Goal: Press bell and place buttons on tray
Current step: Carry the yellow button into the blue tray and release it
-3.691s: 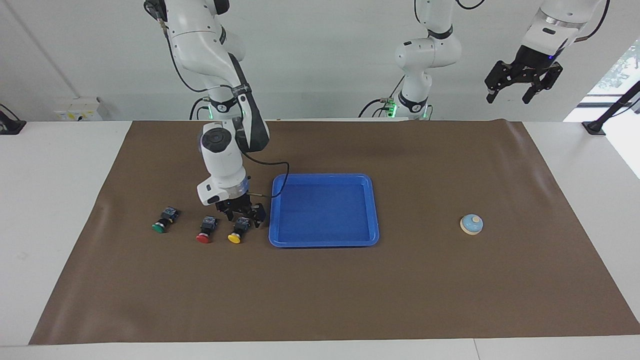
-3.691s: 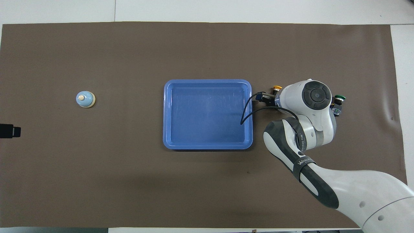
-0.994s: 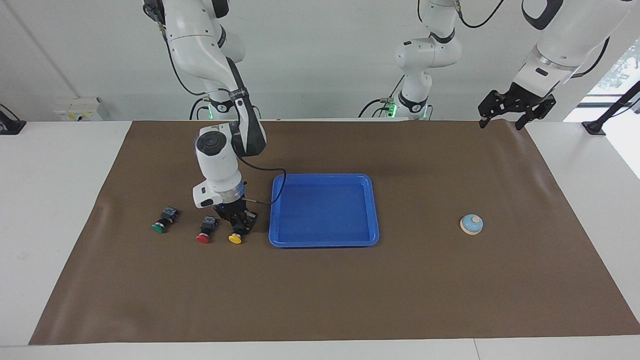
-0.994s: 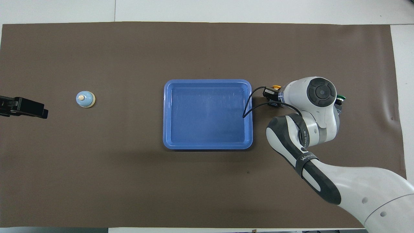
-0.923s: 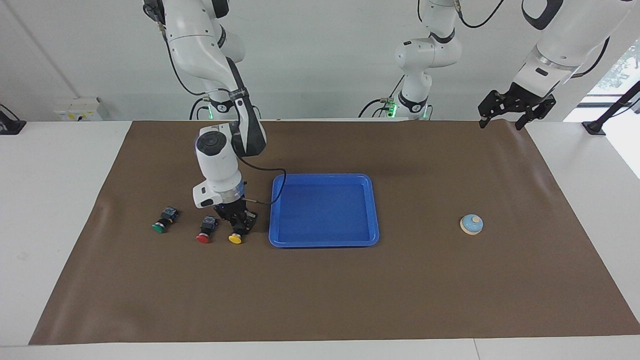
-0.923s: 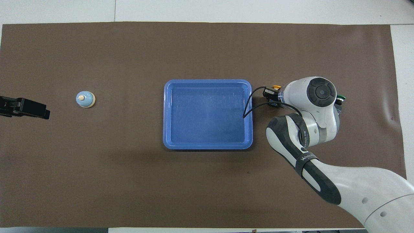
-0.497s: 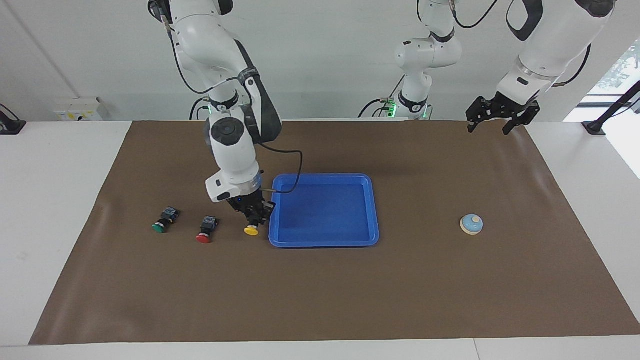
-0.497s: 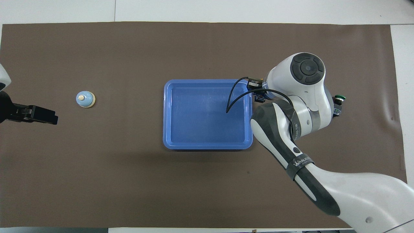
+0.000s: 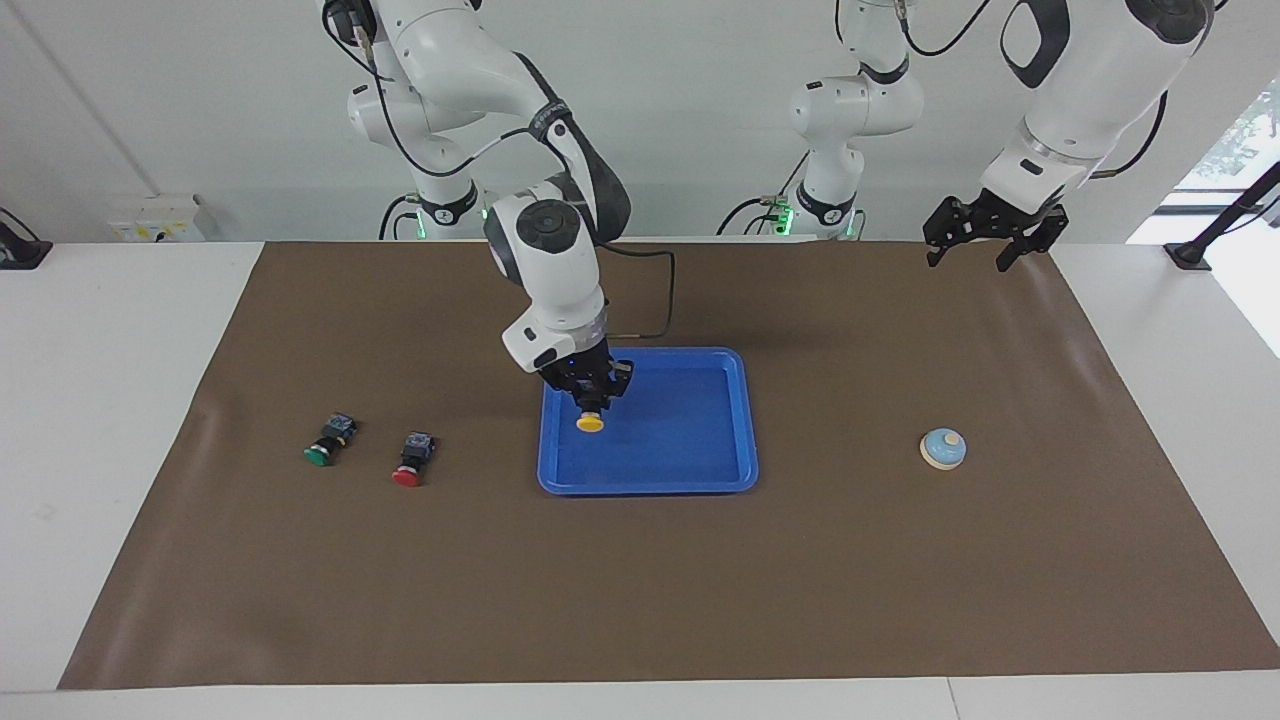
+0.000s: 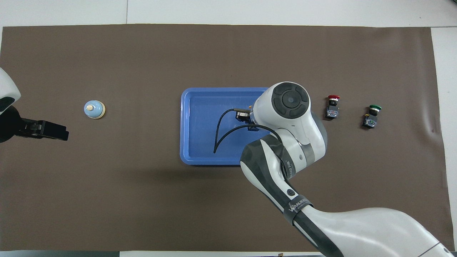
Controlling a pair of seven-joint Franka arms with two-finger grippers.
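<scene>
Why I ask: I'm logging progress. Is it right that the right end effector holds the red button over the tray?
Not quite: the right end effector holds the yellow button over the tray, as the facing view shows. The red button lies on the mat beside the green one.

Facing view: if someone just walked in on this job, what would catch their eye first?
The right pincer over the blue tray in the middle of the brown mat, shut on the yellow button. Then the red button and green button lying on the mat toward the right arm's end. The small blue bell sits alone toward the left arm's end, with the left pincer open in the air.
</scene>
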